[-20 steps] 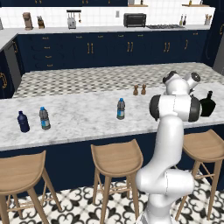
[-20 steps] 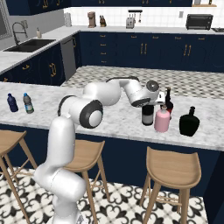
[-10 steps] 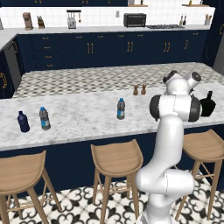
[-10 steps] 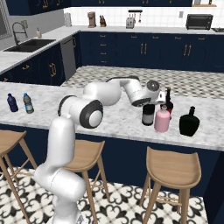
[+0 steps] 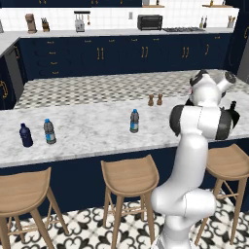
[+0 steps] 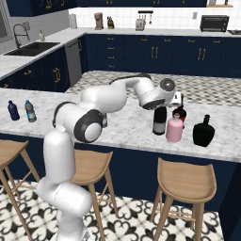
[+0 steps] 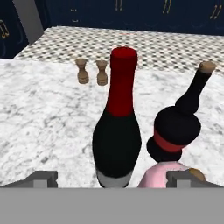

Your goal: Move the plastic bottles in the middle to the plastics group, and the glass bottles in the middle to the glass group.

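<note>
1. On the marble worktop of a dark-blue kitchen island, a white robot arm reaches to the right end, where several bottles stand close together.
2. At that end, the tall dark wine bottle with a red cap stands upright, directly under the robot's hand.
3. Just beside it stands the squat pale-pink bottle, and behind that the dark slim-necked bottle with a red lower part.
4. Further right, a little apart, stands the wide black flask with a stopper.
5. From the hand view, the wine bottle rises between the two fingers, which sit wide apart on either side of it and do not touch it.
6. Near the middle of the worktop, a small clear water bottle with a blue cap stands alone.
7. At the far left end, well apart from everything else, a small dark-blue bottle and a second water bottle stand side by side.
8. Behind the middle bottle stand two small brown shakers.
9. Below the worktop stand wooden stools on a patterned floor.
</note>
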### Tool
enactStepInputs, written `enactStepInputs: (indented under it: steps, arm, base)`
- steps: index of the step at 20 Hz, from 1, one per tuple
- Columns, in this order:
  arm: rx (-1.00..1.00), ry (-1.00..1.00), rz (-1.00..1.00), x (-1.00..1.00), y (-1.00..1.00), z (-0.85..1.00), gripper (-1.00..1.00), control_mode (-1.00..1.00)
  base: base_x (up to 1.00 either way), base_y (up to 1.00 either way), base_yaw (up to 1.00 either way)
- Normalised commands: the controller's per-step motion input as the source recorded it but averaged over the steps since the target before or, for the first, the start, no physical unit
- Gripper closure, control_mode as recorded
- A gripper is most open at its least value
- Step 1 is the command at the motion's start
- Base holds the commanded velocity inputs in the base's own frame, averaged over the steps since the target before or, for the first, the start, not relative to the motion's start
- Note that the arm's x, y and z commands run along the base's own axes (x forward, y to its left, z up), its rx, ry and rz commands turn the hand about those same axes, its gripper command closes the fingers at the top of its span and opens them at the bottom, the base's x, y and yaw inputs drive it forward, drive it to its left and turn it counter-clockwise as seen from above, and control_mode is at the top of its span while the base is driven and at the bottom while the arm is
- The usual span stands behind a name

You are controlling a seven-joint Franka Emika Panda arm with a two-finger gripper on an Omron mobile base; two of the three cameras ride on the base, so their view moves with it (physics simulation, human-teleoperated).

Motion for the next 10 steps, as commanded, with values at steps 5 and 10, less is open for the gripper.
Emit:
enactStepInputs:
  steps: [5, 10]
  arm:
    - [0.0, 0.0, 0.03, -0.85, 0.17, 0.27, -1.0, -1.0]
    - [0.0, 0.0, 0.06, -0.78, 0.43, 0.02, -1.0, -1.0]
  base:
    - [0.0, 0.0, 0.0]
    - [0.0, 0.0, 0.0]
